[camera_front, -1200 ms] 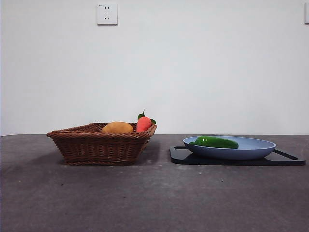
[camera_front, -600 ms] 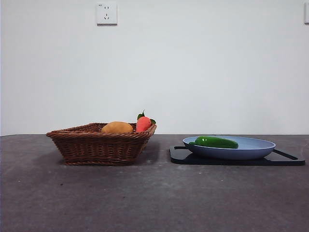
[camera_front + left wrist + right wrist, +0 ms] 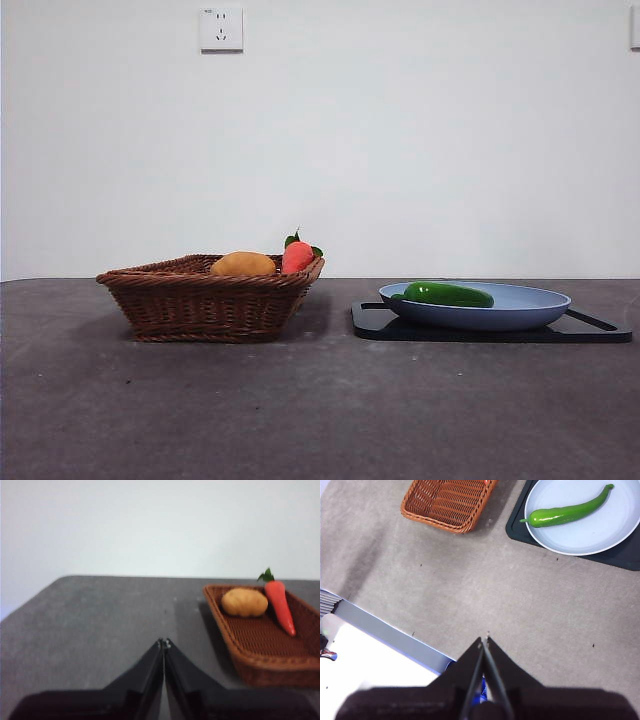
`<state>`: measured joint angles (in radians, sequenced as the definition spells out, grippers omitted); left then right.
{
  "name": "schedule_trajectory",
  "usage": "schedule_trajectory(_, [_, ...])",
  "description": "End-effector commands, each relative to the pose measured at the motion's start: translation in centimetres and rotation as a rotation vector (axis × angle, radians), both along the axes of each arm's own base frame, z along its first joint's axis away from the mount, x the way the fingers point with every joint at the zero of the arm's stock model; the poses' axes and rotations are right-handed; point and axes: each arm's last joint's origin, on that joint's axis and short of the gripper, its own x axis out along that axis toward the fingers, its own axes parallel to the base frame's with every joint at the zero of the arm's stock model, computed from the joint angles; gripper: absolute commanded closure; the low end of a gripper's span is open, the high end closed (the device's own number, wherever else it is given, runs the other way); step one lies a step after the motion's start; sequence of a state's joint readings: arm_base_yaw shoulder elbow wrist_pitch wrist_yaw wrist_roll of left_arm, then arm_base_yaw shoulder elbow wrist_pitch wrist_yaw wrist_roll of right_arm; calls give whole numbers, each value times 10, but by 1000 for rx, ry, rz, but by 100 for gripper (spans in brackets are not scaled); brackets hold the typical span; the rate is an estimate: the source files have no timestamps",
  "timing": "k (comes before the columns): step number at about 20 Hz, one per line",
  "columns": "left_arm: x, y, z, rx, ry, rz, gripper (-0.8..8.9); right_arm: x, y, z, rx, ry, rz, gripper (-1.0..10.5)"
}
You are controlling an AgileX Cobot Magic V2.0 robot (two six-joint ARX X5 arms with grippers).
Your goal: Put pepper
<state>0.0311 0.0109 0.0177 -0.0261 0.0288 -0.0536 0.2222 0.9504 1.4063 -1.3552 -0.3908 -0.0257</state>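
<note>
Front view's got the pepper [image 3: 447, 294] lying in the blue plate [image 3: 530, 308] on a black tray [image 3: 600, 329], while the wicker basket [image 3: 205, 300] holds a yellow-orange potato [image 3: 243, 264] and a carrot [image 3: 297, 256]. Left gripper [image 3: 163, 642] and right gripper [image 3: 484, 640] both have jaws pressed together, well apart from everything.

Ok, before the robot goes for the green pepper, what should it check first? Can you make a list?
1. Pepper in sight, lying loose on the blue plate: ok.
2. Nothing on top of the pepper: ok.
3. Right gripper open enough to grab: not ok, jaws shut.
4. Left gripper out of the way, near the basket, shut: ok.
5. Basket has room beside the potato and carrot: ok.
</note>
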Motion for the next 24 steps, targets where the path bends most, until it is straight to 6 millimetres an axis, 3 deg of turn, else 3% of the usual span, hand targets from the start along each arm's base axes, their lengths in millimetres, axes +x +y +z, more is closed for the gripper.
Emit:
schedule_trajectory(1, [0,0,-7,-8,48,5,805,-1,0,4,1,1,0,936])
schedule_trajectory(21, [0,0,-10,-8,80,4,805,-1,0,4,1,-1,1,936])
schedule_trajectory(24, [0,0,-10,-8,80,4,805,-9,-5,7,-46,-84,12,936])
